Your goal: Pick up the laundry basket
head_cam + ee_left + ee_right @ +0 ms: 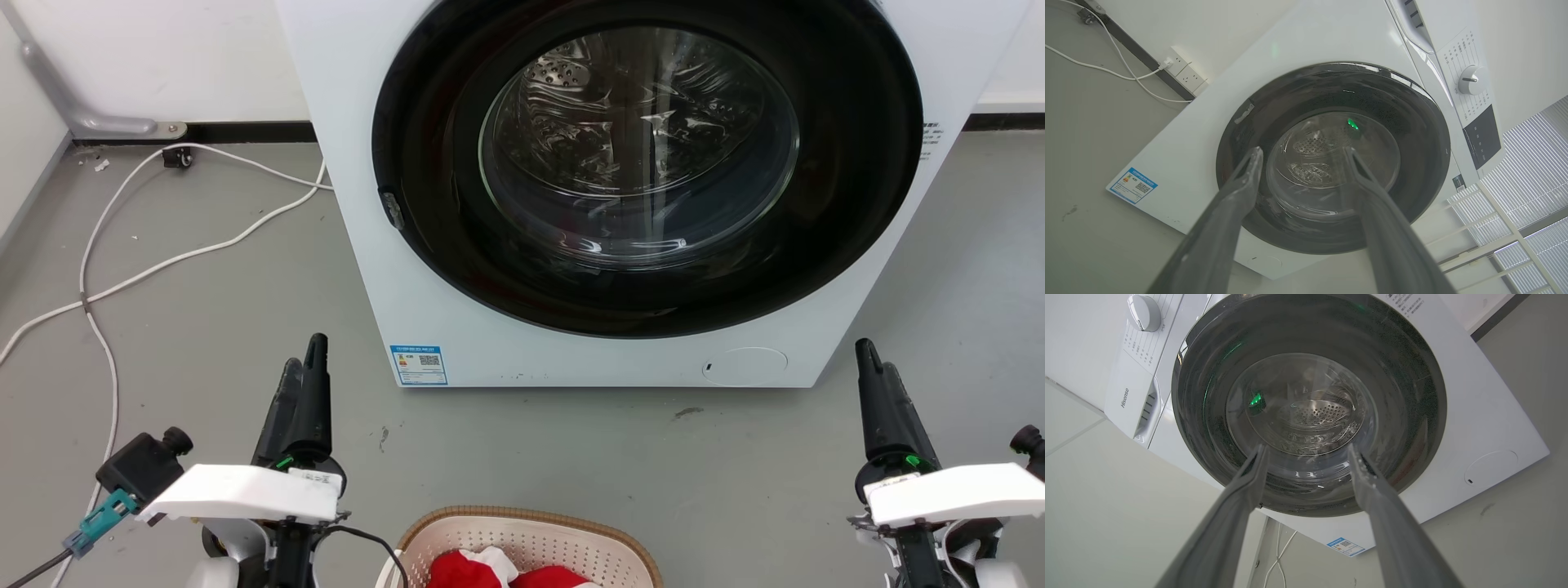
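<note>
Head view, looking down on a grey floor [531, 441] before a white washer [359, 212]. At the near edge, partly cut off: cream basket [539, 545] with small holes and a brown woven-look rim, standing on the floor, well apart from the washer. Inside it, red and white clothes [490, 572]. Position: between the left tool [304, 353] and the right tool [875, 359], closer to the left one, touching neither.

Left tool near and left, dark fingers pointing far toward the washer's lower left corner. Right tool near and right, pointing toward the lower right corner. Both seen edge-on here, fingers overlapping.

Left wrist view: left tool [1302, 152] with fingers spread wide apart, gripping nothing, aimed at the washer's round door [1425, 139]. Right wrist view: right tool [1307, 449] spread just the same, gripping nothing, framing that door.

Door shut, broad black ring around clear glass, perforated steel drum [571, 73] behind. Small blue-edged label [419, 364] at the washer's lower left corner. Round hatch [744, 365] at the lower right corner. White dial [1470, 80] on the panel [1457, 49] above the door.

White cable [163, 261] looping across the floor far left of the washer, running to the wall [163, 57]. In the left wrist view, plugged into a white socket [1184, 70] just above the dark skirting [1147, 59]. Green glint [1352, 123] reflected in the door glass in both wrist views.
</note>
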Controlling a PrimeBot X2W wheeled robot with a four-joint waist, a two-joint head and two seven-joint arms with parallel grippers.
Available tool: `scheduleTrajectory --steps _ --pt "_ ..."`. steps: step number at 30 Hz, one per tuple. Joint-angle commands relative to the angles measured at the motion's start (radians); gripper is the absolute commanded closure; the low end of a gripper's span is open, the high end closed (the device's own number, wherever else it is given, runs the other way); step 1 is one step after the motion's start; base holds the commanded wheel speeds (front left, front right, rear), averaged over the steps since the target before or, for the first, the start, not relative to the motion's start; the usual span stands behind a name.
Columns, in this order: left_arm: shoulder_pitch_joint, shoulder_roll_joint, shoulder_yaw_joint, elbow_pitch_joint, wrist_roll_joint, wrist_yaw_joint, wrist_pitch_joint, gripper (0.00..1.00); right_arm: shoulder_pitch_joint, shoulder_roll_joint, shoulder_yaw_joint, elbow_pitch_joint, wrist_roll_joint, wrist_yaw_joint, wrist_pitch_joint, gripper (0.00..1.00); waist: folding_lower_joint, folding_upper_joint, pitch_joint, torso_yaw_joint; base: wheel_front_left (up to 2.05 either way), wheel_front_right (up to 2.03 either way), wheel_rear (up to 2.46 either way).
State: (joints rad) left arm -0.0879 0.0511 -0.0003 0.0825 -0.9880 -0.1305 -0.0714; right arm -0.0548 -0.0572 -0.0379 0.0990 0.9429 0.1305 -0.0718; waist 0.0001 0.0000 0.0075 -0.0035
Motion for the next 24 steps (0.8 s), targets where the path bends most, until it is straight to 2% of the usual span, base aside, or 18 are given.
scheduleTrajectory --steps 1,12,24 --pt "-0.021 0.003 -0.007 -0.018 0.040 0.001 -0.009 0.00 0.002 0.001 0.003 -0.020 -0.046 0.000 -0.009 0.00 -0.0001 0.0000 0.000 0.000 0.00 0.00 0.00" --pt "-0.020 0.002 -0.040 0.005 0.251 0.018 -0.043 0.00 0.017 0.003 0.015 -0.019 -0.286 0.000 -0.043 0.00 -0.0001 0.0000 -0.002 0.000 0.00 0.00 0.00" --pt "-0.011 0.003 -0.067 0.040 0.426 0.026 -0.074 0.00 0.025 0.004 0.027 -0.012 -0.468 0.000 -0.068 0.00 -0.0001 0.0000 -0.005 -0.001 0.00 0.00 0.00"
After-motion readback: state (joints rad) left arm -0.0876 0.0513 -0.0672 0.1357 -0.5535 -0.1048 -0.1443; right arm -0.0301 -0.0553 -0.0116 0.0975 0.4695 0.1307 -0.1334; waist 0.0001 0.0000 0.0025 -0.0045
